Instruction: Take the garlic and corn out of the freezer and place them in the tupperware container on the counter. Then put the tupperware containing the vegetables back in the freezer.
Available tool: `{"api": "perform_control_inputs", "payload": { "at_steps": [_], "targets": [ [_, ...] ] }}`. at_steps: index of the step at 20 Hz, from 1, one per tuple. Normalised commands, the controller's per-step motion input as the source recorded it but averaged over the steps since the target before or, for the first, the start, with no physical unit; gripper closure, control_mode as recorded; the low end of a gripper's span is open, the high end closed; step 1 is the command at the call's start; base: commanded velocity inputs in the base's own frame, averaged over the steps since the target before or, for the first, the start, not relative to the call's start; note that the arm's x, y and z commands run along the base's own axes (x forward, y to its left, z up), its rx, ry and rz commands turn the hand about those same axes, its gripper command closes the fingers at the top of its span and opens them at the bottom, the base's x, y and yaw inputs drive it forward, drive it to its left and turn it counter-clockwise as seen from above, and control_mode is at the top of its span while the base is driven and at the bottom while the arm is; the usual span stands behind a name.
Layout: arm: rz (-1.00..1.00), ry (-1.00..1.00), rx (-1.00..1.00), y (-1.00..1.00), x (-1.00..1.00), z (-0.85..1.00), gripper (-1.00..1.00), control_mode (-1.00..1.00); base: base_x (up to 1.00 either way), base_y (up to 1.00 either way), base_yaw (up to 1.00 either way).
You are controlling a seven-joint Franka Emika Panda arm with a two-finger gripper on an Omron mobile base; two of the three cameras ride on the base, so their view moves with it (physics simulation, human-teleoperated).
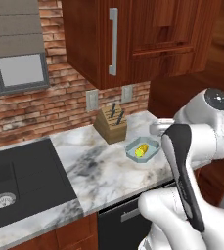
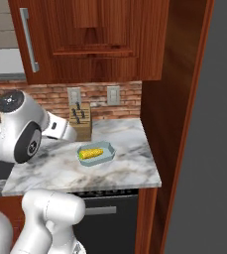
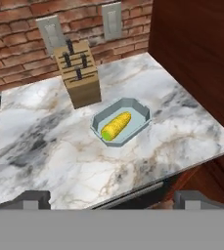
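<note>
1. The counter is a white and grey marble top; it runs from the dark sink on the left to a tall dark wood panel on the right, and a brick wall stands behind it
2. Dark wood wall cabinets hang over the counter, and one of them has a long grey handle
3. A black dishwasher front is under the near edge of the counter
4. A wooden knife block stands on the far part of the counter, close to the wall, below two wall outlets
5. The tupperware container is a pale blue tray; it rests flat on the counter, just beside the knife block, nearer to me and to the right of it
6. The corn lies inside the container, on its side, with the greenish end toward the near left
7. My gripper hangs above the near edge of the counter, well apart from the container; its two finger tips stand far apart from each other and nothing is between them
</note>
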Motion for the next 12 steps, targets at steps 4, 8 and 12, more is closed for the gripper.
{"api": "perform_control_inputs", "payload": {
  "at_steps": [4,8,12],
  "targets": [
    [0.01,-0.14,0.0,0.0,-1.0,0.77,-1.0,-1.0,0.0,0.0,0.0],
    [0.0,-0.13,-0.01,0.01,-0.75,0.45,-1.0,-1.0,0.0,0.0,0.0],
    [0.0,-0.02,0.0,-0.01,-0.06,0.04,-1.0,-1.0,0.0,0.0,0.0]
  ]
}}
